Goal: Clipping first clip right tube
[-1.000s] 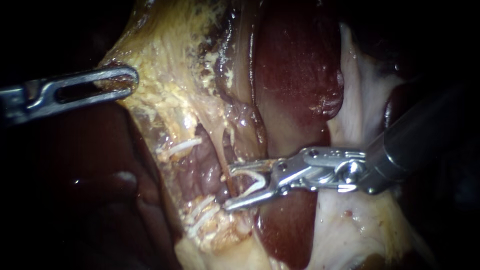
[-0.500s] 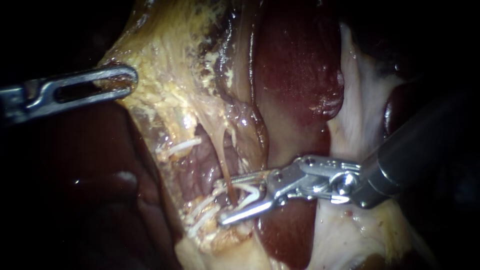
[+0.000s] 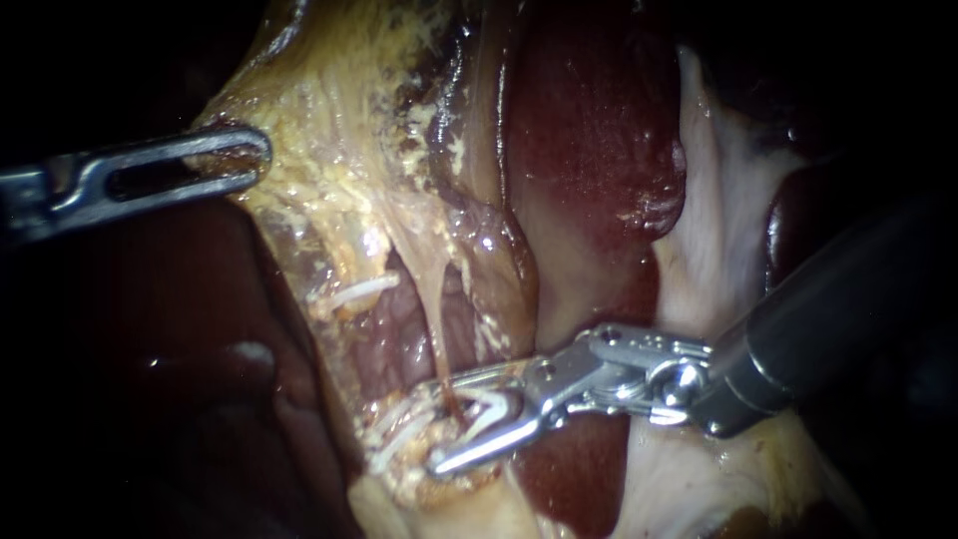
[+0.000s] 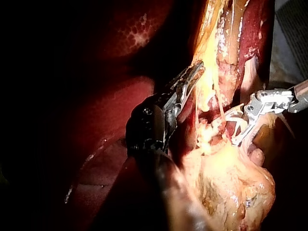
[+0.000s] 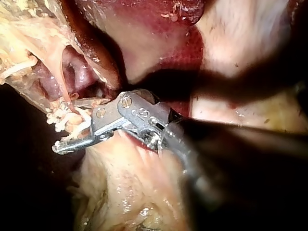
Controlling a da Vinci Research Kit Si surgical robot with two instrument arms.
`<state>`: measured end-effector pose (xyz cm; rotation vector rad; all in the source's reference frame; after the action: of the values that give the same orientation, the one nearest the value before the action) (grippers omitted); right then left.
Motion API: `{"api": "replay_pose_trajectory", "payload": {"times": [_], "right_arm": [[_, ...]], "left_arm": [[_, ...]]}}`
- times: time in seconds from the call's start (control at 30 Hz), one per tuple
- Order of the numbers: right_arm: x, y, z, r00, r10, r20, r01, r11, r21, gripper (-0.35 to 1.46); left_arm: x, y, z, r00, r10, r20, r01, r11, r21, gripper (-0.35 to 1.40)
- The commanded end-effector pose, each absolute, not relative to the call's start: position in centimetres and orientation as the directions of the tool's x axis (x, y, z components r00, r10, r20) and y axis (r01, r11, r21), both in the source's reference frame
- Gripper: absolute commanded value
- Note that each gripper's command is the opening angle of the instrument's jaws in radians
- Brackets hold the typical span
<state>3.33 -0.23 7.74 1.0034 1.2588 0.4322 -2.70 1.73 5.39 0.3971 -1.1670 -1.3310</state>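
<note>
The right tube is a thin pale strand running down through the dissected window. My right instrument comes in from the right. Its jaws stand wide apart, carry an open white clip and straddle the tube's lower end. The right wrist view shows the same: the tube drops between the jaws of the right instrument. My left instrument is shut on the yellowish tissue at upper left and holds it taut. In the left wrist view its jaws pinch that yellow tissue.
Dark red liver lies behind and to the right of the window. White clips sit on tissue left of the tube. Pale fatty tissue lies under the right instrument's shaft.
My right instrument has moved down and to the left, so its clip-bearing jaws now reach further across the tube's lower end. The left instrument has barely shifted.
</note>
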Motion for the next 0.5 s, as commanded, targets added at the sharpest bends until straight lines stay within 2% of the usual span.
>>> {"api": "replay_pose_trajectory", "payload": {"times": [0.03,0.3,0.37,0.47,0.5], "right_arm": [[3.34,-0.25,7.75,0.301,0.756,-0.582,0.238,0.531,0.813,0.54],[3.33,-0.27,7.78,0.302,0.754,-0.583,0.241,0.532,0.812,0.45],[3.29,-0.24,7.8,0.301,0.754,-0.583,0.232,0.535,0.812,0.27],[3.18,-0.21,7.82,0.333,0.742,-0.581,0.182,0.554,0.812,-0.35],[3.15,-0.19,7.83,0.347,0.737,-0.58,0.165,0.56,0.812,-0.35]], "left_arm": [[-2.7,1.72,5.39,-0.182,-0.886,0.426,0.538,0.272,0.798,-0.35],[-2.7,1.72,5.38,-0.182,-0.886,0.426,0.538,0.272,0.798,-0.35],[-2.7,1.72,5.38,-0.182,-0.886,0.426,0.538,0.272,0.798,-0.35],[-2.69,1.72,5.38,-0.182,-0.886,0.426,0.538,0.272,0.798,-0.35],[-2.69,1.71,5.37,-0.182,-0.886,0.426,0.538,0.272,0.798,-0.35]]}}
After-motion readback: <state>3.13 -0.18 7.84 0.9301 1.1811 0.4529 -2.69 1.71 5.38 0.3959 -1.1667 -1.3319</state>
